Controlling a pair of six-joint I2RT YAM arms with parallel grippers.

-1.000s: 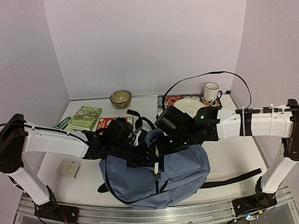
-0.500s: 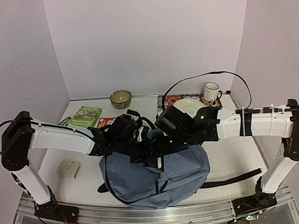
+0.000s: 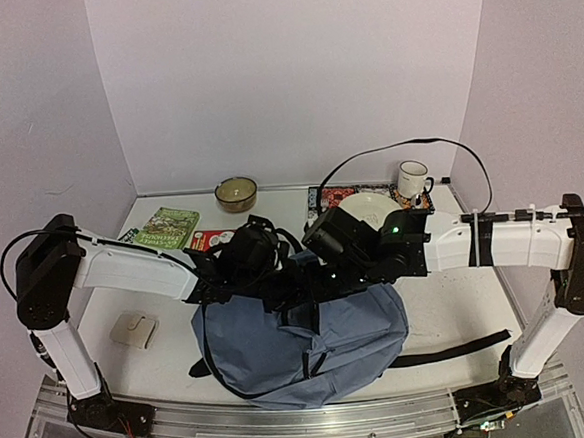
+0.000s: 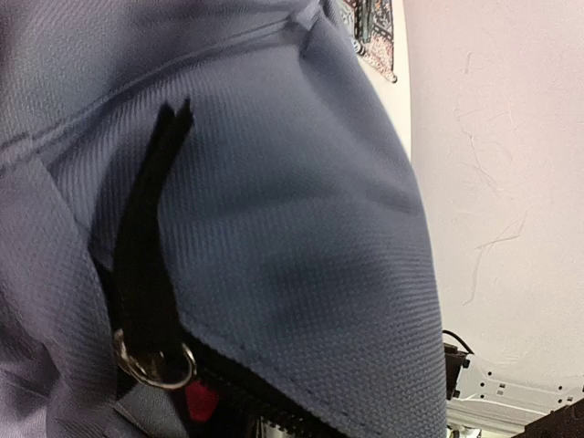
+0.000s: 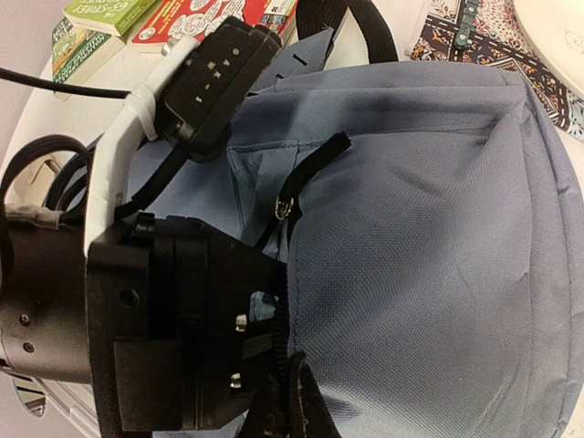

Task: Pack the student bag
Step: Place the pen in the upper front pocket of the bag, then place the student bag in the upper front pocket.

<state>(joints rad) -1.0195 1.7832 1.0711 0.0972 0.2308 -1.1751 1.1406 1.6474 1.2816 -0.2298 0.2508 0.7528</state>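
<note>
From above, I see the student bag (image 3: 321,342) lying flat on the desk (image 3: 449,308), longer left-to-right, its top toward the books (image 3: 167,228) and plate (image 3: 367,209). The left end effector (image 3: 277,295) and right end effector (image 3: 312,283) crowd that edge, and I cannot tell their grip. In the left wrist view, fabric and a zipper pull (image 4: 151,301) fill the frame. In the right wrist view, the left arm (image 5: 173,347) blocks the bag.
</note>
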